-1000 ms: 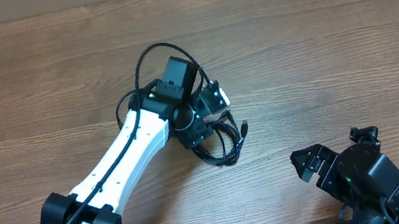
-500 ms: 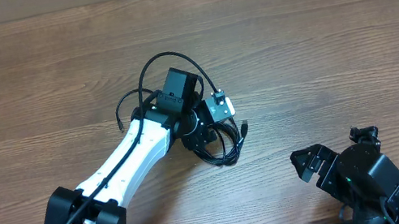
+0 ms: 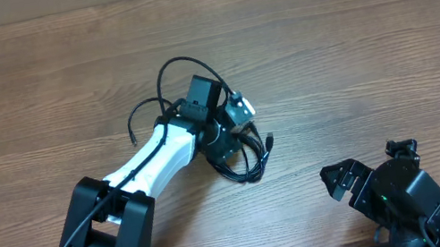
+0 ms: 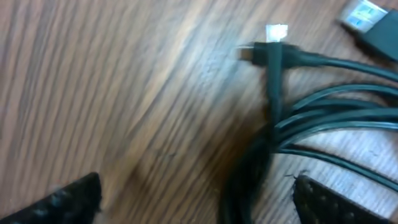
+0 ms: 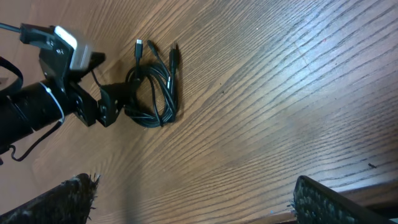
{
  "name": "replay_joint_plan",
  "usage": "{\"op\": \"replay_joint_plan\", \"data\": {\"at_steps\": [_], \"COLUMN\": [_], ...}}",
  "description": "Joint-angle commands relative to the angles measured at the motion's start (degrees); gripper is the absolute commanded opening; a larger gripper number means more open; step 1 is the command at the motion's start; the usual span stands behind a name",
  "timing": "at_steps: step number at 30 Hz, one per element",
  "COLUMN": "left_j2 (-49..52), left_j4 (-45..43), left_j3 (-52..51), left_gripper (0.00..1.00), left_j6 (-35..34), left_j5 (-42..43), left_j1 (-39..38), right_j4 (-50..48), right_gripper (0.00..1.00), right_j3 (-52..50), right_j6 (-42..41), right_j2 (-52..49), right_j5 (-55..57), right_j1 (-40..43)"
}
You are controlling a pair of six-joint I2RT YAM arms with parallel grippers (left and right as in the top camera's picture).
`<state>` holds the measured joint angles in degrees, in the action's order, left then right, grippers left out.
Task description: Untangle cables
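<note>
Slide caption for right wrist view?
Left end effector open over the coiled black cables on the wood table.

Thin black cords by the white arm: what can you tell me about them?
The thin black rubbery cords lie coiled together in one loose tangled loop, flat on the brown wooden table. Several strands run side by side and cross. Small plug ends stick out of the loop, one with a pale metal tip. The left claw sits at the loop's edge, fingers spread open with strands between them; whether it touches them is unclear.
</note>
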<state>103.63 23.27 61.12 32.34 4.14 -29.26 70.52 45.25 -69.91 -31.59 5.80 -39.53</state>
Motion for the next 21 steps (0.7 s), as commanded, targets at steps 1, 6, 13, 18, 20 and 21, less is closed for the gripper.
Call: {"op": "replay_joint_plan", "data": {"at_steps": [1, 6, 13, 18, 20, 21], "left_j2": [-1.86, -0.76, 0.20, 0.17, 0.15, 0.13], "left_j4": [-0.02, 3.87, 9.53, 7.91, 7.37, 7.39], "left_j3": [0.96, 0.85, 0.85, 0.87, 1.29, 1.84], "left_gripper": [1.00, 0.88, 0.75, 0.26, 0.11, 0.04], "left_j6": [-9.86, -10.10, -10.12, -10.49, -10.78, -10.78], "left_j5": [-2.56, -0.70, 2.45, -0.39, -2.80, -3.93], "left_j1": [0.09, 0.09, 0.09, 0.09, 0.09, 0.09], "right_j4": [-0.15, -0.15, -0.15, -0.15, -0.15, -0.15], "right_gripper": [1.00, 1.00, 1.00, 1.00, 1.00, 1.00], "right_j3": [-0.31, -0.31, -0.31, -0.31, -0.31, -0.31], "right_j6": [-0.20, -0.20, -0.20, -0.20, -0.20, -0.20], "right_j2": [0.42, 0.42, 0.42, 0.42, 0.42, 0.42], "right_j5": [0.31, 0.31, 0.31, 0.31, 0.31, 0.31], "right_j1": [-0.26, -0.26, -0.24, -0.26, -0.26, -0.26]}}
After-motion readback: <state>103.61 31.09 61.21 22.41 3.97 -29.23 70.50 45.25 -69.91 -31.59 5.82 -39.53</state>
